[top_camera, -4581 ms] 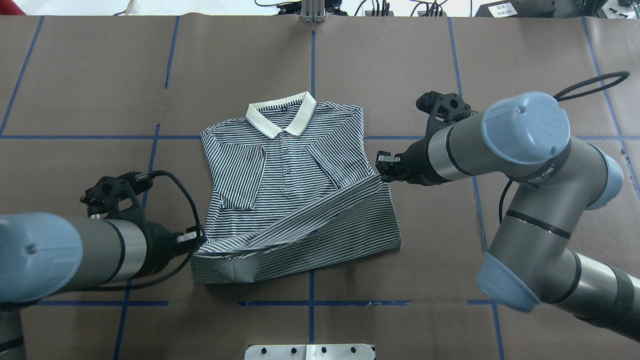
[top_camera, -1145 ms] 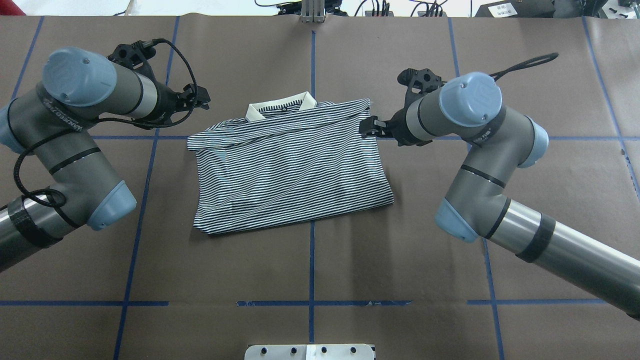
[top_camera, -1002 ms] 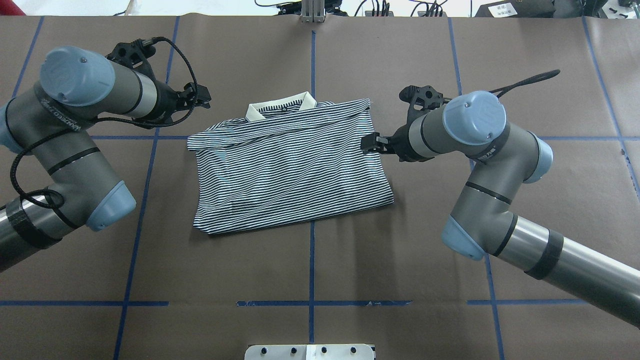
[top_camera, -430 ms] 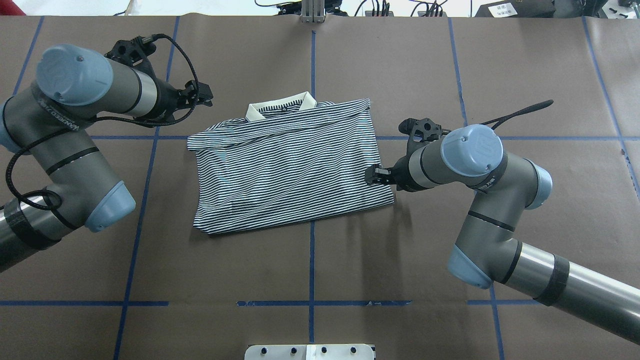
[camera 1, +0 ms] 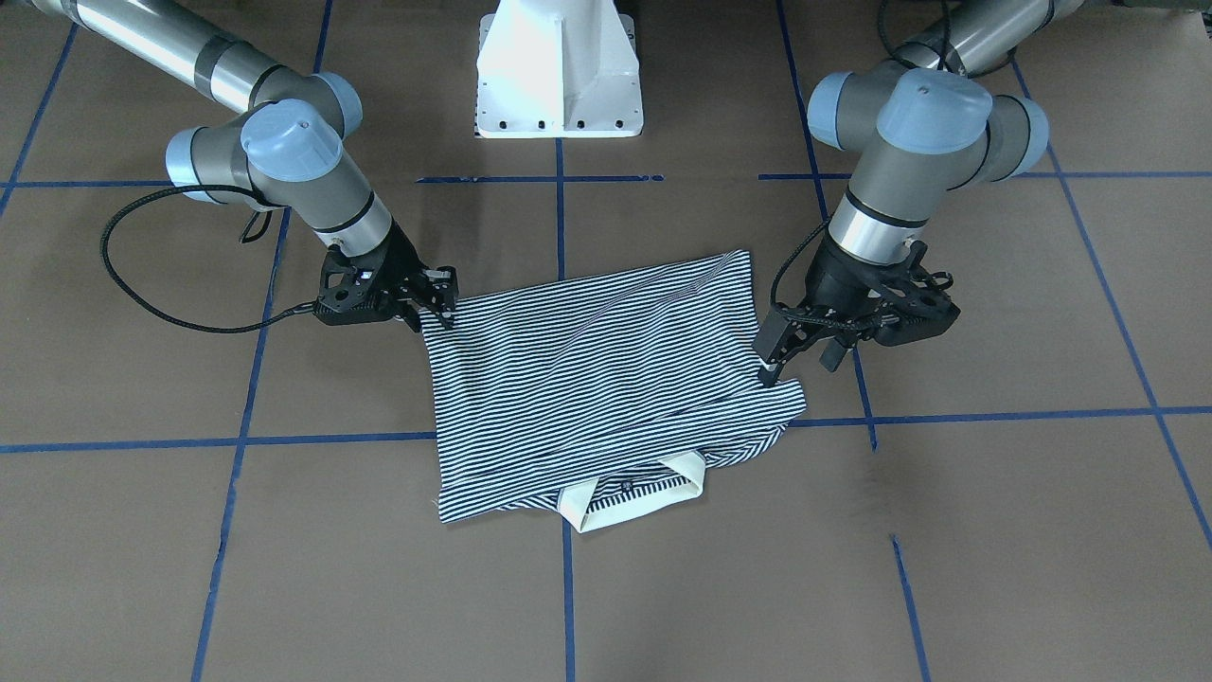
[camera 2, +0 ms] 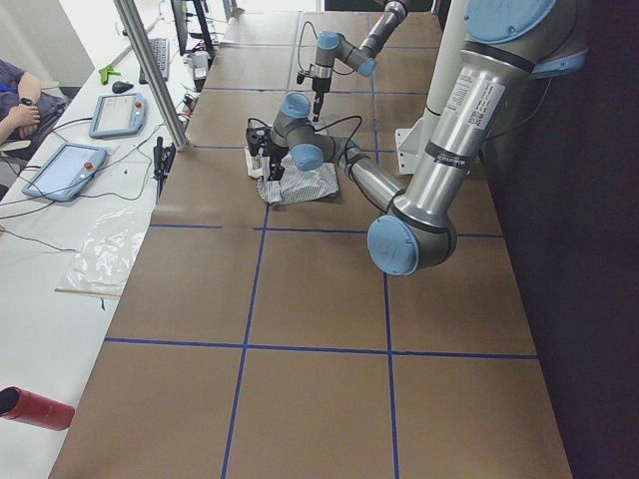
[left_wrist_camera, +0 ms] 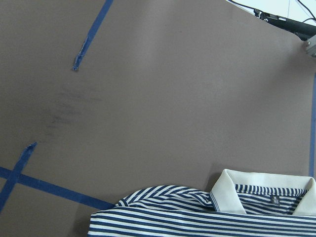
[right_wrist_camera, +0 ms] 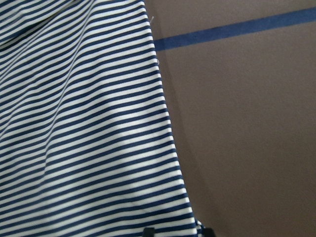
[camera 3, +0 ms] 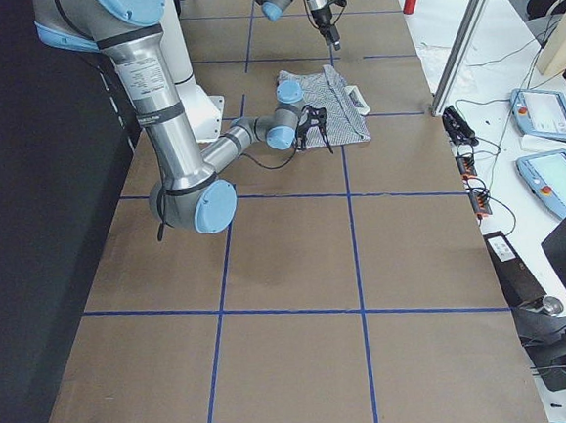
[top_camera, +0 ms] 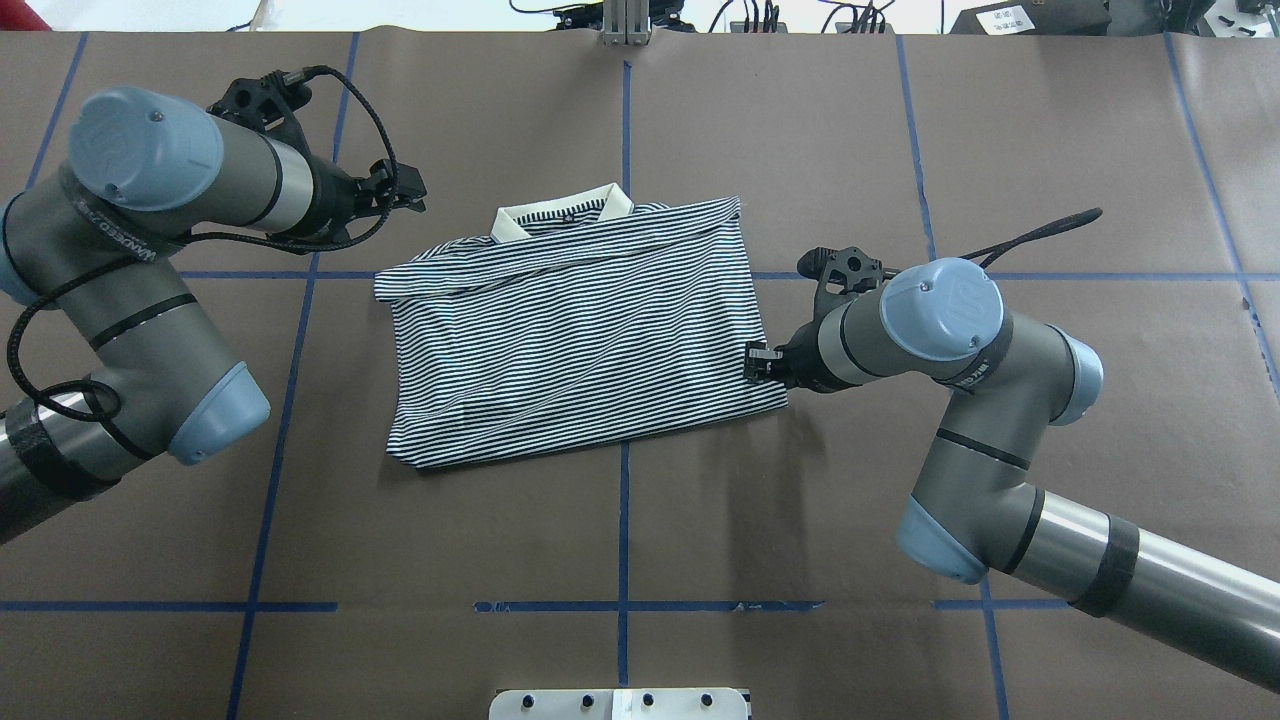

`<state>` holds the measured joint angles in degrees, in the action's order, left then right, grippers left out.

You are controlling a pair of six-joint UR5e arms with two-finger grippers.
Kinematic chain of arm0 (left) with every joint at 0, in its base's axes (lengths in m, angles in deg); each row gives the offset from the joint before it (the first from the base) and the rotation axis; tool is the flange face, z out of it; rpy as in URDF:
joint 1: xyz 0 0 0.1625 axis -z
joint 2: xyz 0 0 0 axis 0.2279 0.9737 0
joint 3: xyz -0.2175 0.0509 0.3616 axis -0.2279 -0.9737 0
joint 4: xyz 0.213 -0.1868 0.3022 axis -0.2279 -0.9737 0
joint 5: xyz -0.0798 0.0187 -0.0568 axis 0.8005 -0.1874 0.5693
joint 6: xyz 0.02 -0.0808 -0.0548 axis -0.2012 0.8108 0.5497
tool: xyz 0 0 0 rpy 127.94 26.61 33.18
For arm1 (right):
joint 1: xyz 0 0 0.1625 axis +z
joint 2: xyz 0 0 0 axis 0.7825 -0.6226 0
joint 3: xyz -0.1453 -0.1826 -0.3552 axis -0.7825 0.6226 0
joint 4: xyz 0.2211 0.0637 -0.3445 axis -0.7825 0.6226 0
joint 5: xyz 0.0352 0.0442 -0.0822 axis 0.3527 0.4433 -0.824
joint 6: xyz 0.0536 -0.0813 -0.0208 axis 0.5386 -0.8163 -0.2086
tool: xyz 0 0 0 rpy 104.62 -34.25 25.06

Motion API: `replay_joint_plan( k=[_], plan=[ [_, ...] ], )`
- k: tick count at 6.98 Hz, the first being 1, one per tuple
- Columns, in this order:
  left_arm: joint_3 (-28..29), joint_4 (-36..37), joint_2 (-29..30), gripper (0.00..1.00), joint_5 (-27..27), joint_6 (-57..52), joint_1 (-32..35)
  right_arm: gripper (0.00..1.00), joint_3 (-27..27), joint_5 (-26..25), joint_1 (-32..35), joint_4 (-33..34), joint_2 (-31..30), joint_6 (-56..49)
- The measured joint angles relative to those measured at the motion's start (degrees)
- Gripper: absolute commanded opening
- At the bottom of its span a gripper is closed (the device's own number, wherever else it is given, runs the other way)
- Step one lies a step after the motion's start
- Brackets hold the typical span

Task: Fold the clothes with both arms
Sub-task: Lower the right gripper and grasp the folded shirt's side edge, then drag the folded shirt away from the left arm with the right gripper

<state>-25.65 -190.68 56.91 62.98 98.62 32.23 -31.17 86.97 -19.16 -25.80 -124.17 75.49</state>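
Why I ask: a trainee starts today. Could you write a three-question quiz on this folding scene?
1. True or false: the fold fully hides the polo shirt's cream collar.
2. Which is at the shirt's side edge? A: left tool; B: right tool; C: neither.
3. Fill in: the tape lines on the table are ____.
Key: 1 false, the collar peeks out at the far edge. 2 B; the left tool is apart from the shirt. 3 blue.
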Motion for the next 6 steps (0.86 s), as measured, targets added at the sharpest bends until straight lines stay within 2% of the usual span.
replay_joint_plan(
  k=[4,6],
  plan=[
    [-0.6,0.0,-0.1,1.00,0.0,0.0,0.0,0.00,-3.0,0.0,-0.6,4.1,-1.2,-0.3],
    [-0.6,0.0,-0.1,1.00,0.0,-0.1,0.0,0.00,-8.3,-0.6,-2.3,4.3,-6.4,-0.3]
  ],
)
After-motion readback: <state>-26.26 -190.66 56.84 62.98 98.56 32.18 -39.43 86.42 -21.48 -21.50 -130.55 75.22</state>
